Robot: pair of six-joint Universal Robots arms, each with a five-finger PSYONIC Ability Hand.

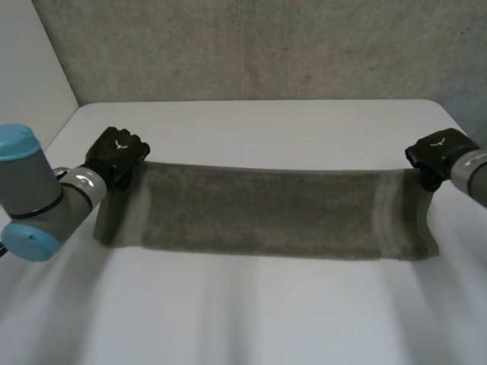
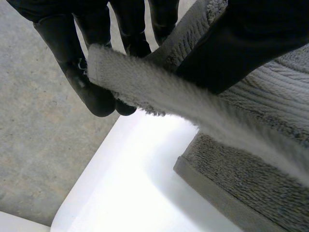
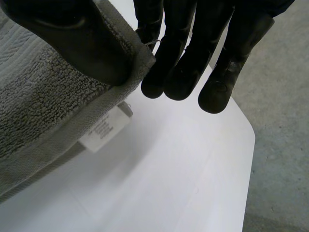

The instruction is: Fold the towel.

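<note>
The left robot hand (image 1: 116,156) pinches one far corner of the grey towel (image 1: 259,209) between thumb and fingers. The right robot hand (image 1: 435,154) pinches the other far corner the same way. The towel is stretched between them over the white desk (image 1: 266,125). The right wrist view shows a white label (image 3: 104,130) below the held corner.

Grey towel (image 1: 259,213) with paler end bands and white label (image 3: 104,130), on white table (image 1: 266,129).
</note>
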